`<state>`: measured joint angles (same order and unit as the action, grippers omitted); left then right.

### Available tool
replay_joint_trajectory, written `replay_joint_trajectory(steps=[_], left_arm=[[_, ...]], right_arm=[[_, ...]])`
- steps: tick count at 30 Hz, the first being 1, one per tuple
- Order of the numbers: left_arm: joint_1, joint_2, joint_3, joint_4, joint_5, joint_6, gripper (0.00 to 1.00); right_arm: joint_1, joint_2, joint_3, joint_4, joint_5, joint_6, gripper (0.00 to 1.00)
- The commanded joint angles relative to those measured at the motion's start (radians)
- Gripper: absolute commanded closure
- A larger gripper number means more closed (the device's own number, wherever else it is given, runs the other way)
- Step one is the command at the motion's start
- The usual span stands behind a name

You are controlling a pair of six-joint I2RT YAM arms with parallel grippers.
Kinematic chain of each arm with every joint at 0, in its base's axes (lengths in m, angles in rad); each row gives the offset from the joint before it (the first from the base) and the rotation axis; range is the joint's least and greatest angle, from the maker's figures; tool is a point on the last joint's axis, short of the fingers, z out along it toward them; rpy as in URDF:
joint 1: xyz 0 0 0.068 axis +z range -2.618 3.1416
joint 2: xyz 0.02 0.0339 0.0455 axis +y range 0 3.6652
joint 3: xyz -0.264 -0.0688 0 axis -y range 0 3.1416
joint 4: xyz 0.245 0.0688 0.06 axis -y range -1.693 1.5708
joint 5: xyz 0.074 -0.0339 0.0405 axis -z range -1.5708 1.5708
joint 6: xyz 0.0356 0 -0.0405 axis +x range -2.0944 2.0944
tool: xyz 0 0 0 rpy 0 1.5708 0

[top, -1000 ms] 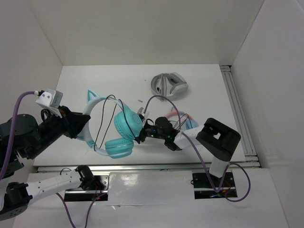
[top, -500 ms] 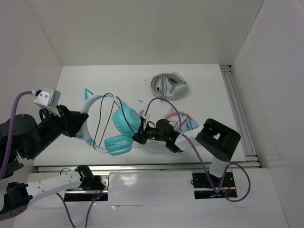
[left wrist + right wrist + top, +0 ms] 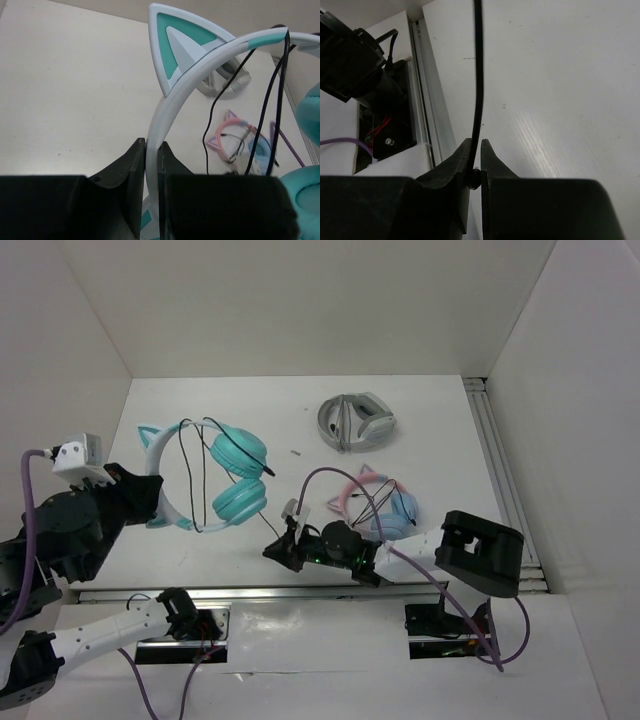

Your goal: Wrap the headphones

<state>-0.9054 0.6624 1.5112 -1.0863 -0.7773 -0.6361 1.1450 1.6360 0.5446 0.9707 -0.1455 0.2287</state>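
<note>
The teal headphones [image 3: 235,475] with a whitish headband [image 3: 175,102] and pointed cat ears [image 3: 175,40] hang at the left, held off the table. My left gripper [image 3: 140,495] is shut on the headband [image 3: 160,475]; in the left wrist view its jaws [image 3: 152,150] pinch the white band. The thin black cable [image 3: 192,485] loops round the headband and runs down right to my right gripper [image 3: 272,548], which is shut on the cable [image 3: 478,75] near its plug, low by the table's front edge.
Pink-and-blue cat-ear headphones [image 3: 380,505] lie right of centre, just behind the right arm. Grey-white folded headphones [image 3: 355,420] lie at the back. A rail [image 3: 500,470] runs along the right side; the front edge rail [image 3: 427,115] is close to the right gripper.
The left gripper carried the teal headphones left and back. The right gripper moved toward the front edge with the cable, uncovering the pink-and-blue headphones.
</note>
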Motion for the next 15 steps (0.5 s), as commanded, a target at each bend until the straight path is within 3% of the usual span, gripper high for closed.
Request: replay_joint_trajectory(steps=[1, 4, 8, 11, 15], left_arm=[[-0.001, -0.010, -0.042, 0.141, -0.193, -0.155, 1.00], [-0.001, 0.014, -0.094, 0.151, -0.244, -0.207, 1.00], [-0.001, 0.077, -0.117, 0.106, -0.329, -0.284, 1.00], [0.010, 0.147, -0.094, -0.022, -0.375, -0.404, 1.00], [0.022, 0.180, -0.121, -0.053, -0.404, -0.451, 1.00]], right_arm=[[0.076, -0.088, 0.018, -0.111, 0.185, -0.049, 1.00], [0.197, -0.120, 0.075, -0.255, 0.344, -0.092, 1.00], [0.321, -0.140, 0.150, -0.429, 0.438, -0.152, 1.00], [0.393, -0.177, 0.175, -0.505, 0.416, -0.181, 1.00], [0.456, -0.203, 0.234, -0.596, 0.365, -0.203, 1.00]])
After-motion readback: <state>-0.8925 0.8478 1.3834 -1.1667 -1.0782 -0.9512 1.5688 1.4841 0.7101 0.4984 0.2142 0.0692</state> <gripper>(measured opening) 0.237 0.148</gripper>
